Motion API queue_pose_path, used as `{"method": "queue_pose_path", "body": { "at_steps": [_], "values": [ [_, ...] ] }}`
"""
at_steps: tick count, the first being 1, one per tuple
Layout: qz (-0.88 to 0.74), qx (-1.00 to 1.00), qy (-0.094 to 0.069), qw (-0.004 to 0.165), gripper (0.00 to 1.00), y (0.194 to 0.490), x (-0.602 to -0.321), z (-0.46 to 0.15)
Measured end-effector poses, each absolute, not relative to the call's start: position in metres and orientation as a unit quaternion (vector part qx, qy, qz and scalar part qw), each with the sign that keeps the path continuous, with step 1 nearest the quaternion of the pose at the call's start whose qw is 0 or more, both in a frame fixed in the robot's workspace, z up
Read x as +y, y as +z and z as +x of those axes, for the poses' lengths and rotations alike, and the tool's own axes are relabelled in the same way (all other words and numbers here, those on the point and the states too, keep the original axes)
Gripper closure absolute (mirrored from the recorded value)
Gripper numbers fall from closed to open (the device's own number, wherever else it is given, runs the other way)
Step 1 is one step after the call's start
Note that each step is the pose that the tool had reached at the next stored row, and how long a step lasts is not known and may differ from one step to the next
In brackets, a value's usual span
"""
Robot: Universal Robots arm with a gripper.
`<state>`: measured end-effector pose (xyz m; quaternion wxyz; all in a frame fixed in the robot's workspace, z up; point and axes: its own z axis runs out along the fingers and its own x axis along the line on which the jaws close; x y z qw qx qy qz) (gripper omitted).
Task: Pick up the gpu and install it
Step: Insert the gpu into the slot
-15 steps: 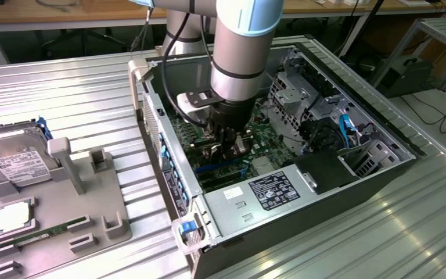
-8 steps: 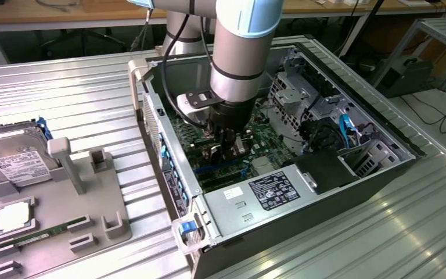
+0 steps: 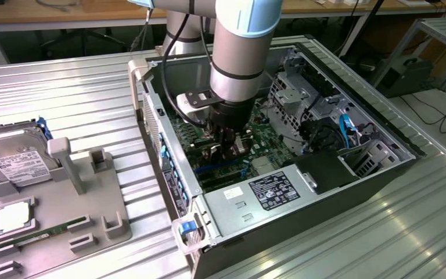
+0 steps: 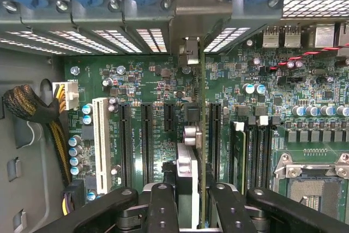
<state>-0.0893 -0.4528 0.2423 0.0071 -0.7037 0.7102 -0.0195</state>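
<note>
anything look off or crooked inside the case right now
Nothing stands out. The gripper holds the gpu on edge, running straight along the expansion slots on the motherboard inside the computer case, with no visible tilt. Nothing looks damaged or loose.

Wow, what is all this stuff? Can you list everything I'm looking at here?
computer case: one, black and silver, lying open on the metal table
motherboard: one, green, inside the case
gpu: one, dark, edge-on, standing over a motherboard slot, held by the end effector
expansion slots: several black, one white
power supply: one, silver, labelled, near corner of the case
hard drive: one, silver, in the grey holder tray
memory stick: one, green, in the tray
robot arm: one, grey
end effector: one, black, gripping the gpu
</note>
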Motion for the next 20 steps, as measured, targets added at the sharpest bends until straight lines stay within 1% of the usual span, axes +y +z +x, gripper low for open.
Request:
{"method": "queue_pose_path", "body": {
  "at_steps": [20],
  "values": [
    [-0.704,0.71,-0.019,0.008,0.72,0.2427,-0.4503,-0.0897]
  ]
}}
